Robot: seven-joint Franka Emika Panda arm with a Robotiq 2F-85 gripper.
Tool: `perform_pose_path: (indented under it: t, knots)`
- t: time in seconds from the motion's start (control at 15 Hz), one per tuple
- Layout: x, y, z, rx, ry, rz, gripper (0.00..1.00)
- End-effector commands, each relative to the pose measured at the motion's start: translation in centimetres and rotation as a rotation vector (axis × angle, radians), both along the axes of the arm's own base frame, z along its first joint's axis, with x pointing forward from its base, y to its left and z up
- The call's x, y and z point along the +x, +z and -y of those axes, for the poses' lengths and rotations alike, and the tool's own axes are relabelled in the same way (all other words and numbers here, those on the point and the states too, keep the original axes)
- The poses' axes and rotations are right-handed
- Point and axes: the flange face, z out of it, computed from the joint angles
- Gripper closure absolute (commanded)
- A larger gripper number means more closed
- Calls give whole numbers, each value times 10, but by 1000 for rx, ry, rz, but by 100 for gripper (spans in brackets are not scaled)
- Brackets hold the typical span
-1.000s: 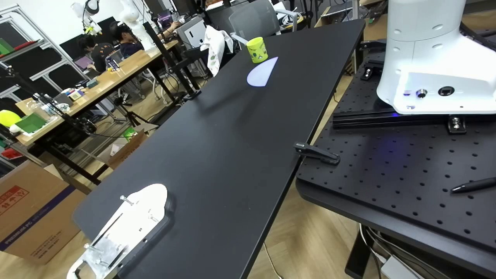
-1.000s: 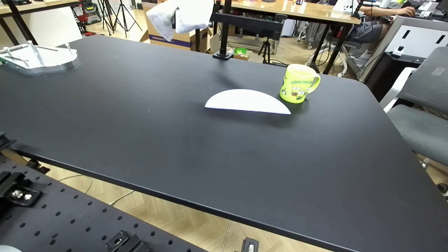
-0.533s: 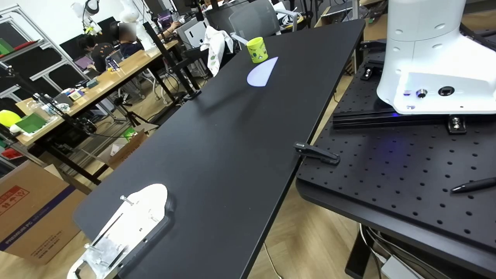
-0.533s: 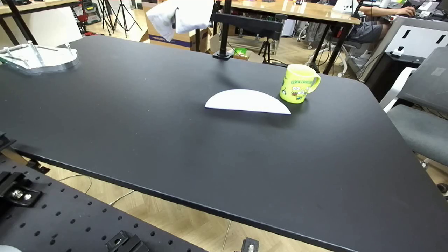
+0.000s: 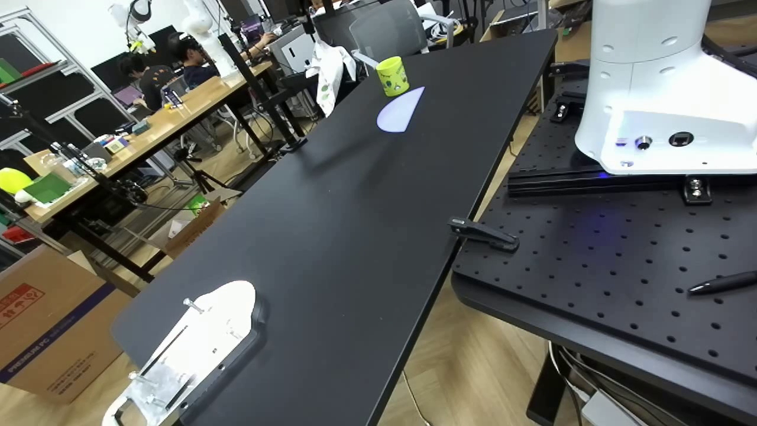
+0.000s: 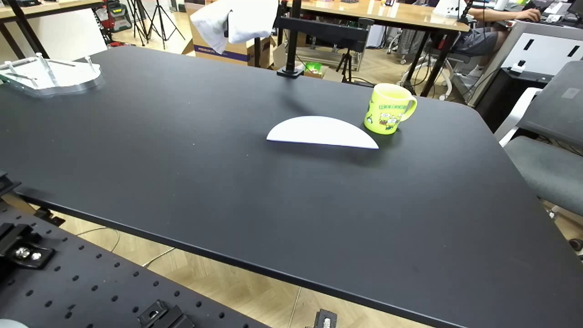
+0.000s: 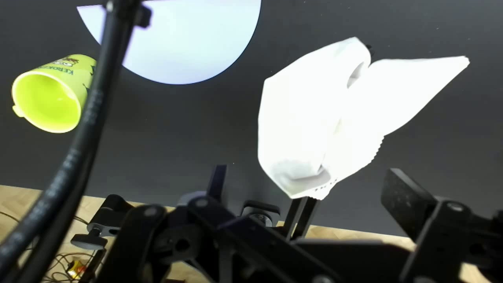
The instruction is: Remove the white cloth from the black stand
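Note:
The white cloth point(image 7: 310, 114) hangs crumpled over the black stand point(image 7: 305, 214) in the wrist view. It also hangs at the top of an exterior view point(image 6: 250, 20), left of the stand's post point(image 6: 294, 45). The post shows in an exterior view point(image 5: 257, 89), with white fabric point(image 5: 327, 71) hanging near its arm; I cannot tell whether that is the same cloth. My gripper point(image 7: 306, 173) is open and empty, coming from the bottom of the wrist view. Its fingers point(image 7: 408, 200) stand apart on either side of the cloth's lower end. The cloth hides the stand's upper part.
A yellow-green mug point(image 6: 387, 109) stands beside a pale half-disc point(image 6: 319, 131) on the black table point(image 6: 205, 173). A clear tray with a white pad and metal rods point(image 5: 201, 331) lies at the table's other end. A thick black cable point(image 7: 78, 157) crosses the wrist view's left side.
The cloth, stand, mug and tray look unmoved in the exterior views.

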Motion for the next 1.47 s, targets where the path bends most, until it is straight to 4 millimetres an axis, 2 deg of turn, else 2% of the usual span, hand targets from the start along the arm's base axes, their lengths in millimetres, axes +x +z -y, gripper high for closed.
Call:
perform_pose_path:
  t: [0.0,0.27,0.33,0.47,0.73,1.07,1.13,1.4]
  knots:
    - [26,-6,-3,-38,-44,15,0]
    - [37,-14,-5,-61,-63,4,0]
    - [37,-16,-8,-55,-70,-10,25]
    - [34,-18,-15,-51,-68,-19,33]
    - [20,-19,-31,-40,-96,-63,62]
    - [7,-9,-33,-31,-178,-87,95]
    - [3,-5,-33,-31,-191,-83,100]
    - [-18,13,-33,-40,-225,-68,99]
